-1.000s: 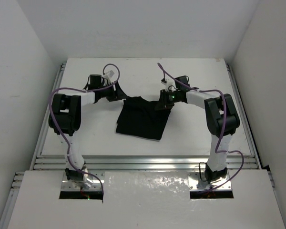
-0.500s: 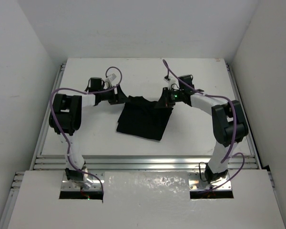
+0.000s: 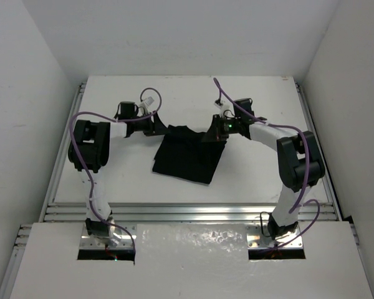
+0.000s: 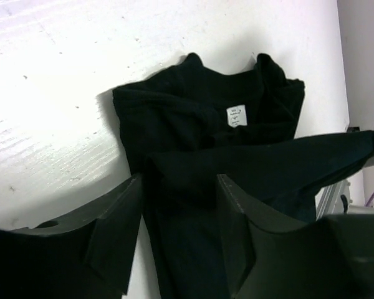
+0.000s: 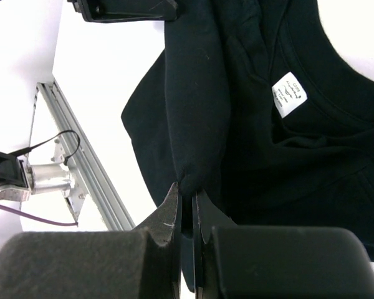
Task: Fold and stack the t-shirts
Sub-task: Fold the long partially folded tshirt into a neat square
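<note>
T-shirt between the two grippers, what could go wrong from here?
The right gripper pinches only a thin tip of a fold of the black t-shirt, so it may slip out. The fingers of the left gripper stand wide around the cloth; an uneven hold there could skew the fold.

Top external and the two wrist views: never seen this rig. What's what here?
Two robot arms are bolted at the near edge of a white table. The top external view looks down from above and behind them, with the left arm on the left and the right arm on the right. Each wrist view comes from a camera on that arm, looking along its own fingers. On the table lies one black t-shirt, partly folded over, with its white neck label showing. The right end effector is shut, pinching a fold of the shirt. The left end effector has its fingers apart with cloth between them; whether it grips is unclear.
</note>
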`<state>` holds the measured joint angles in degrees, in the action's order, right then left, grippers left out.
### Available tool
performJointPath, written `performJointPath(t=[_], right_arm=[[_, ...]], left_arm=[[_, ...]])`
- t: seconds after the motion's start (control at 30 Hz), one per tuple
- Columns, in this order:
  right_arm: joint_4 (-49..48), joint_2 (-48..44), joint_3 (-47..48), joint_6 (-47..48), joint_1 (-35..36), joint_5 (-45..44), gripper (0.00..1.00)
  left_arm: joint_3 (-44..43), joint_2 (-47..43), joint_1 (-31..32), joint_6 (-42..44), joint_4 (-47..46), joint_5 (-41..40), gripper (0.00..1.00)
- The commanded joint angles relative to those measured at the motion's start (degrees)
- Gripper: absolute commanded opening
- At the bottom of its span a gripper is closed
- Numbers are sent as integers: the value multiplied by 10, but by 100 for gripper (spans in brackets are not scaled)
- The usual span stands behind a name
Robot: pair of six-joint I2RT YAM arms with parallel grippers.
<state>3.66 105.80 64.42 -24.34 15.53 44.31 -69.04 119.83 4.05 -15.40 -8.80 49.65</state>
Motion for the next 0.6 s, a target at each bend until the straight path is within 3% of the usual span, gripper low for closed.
performJointPath(t=[0.0,0.03,0.07,0.2,0.57], right_arm=[[-18,-32,-2,-4,1,24,0],[-18,-34,-5,-2,0,23,0],[-23,-36,-8,-3,1,23,0],[-30,-45,-18,-12,1,21,0],[-73,-124,-93,-85,4,-10,0]], left_arm=[[-22,-4,3,0,-26,-12,48],[-23,-6,3,-2,-27,-13,43],[-26,-5,3,-2,-25,-10,26],[-31,-23,6,-11,-6,-23,1],[-24,-104,49,-36,82,-71,0]])
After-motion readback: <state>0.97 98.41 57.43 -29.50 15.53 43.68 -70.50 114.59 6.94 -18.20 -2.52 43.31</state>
